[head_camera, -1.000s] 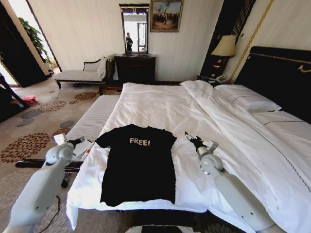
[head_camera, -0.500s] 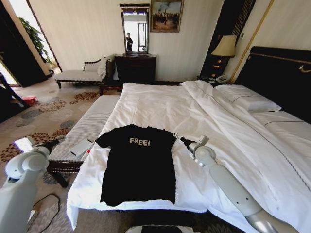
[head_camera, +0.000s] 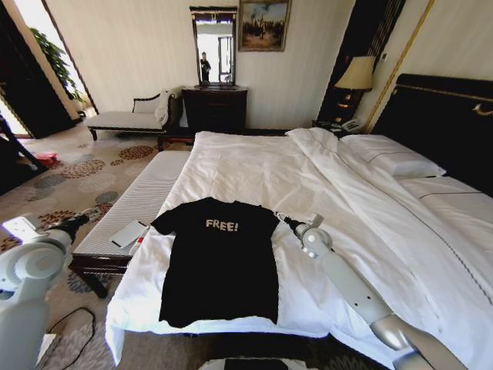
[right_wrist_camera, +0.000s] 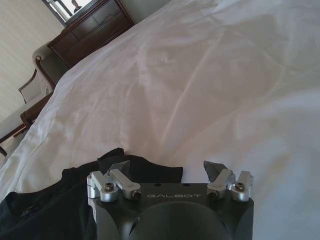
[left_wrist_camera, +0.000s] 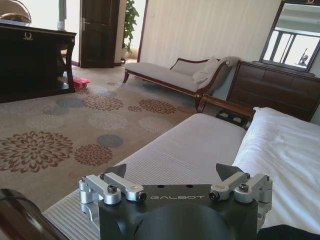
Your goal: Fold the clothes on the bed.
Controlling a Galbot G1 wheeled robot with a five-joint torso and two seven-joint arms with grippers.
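The black T-shirt (head_camera: 219,262) with white "FREE!" lettering lies flat, chest up, on the white duvet near the foot corner of the bed (head_camera: 254,166). My right gripper (head_camera: 283,220) is open and low over the duvet, right at the edge of the shirt's sleeve. In the right wrist view the gripper (right_wrist_camera: 166,166) has its fingers spread, and the dark sleeve (right_wrist_camera: 145,167) lies just past them. Off to the side of the bed, my left gripper (head_camera: 77,222) is over the carpet, open (left_wrist_camera: 172,171) and holding nothing.
A grey upholstered bench (head_camera: 135,204) with a notebook (head_camera: 127,233) on it runs along the bed beside the shirt. A chaise (head_camera: 127,117), a dark dresser (head_camera: 214,108) and a lamp (head_camera: 356,73) stand by the far wall. Pillows (head_camera: 393,154) lie by the headboard.
My left arm has swung away from the bed, out past the bench and over the carpet. My right gripper has moved closer to the shirt's sleeve.
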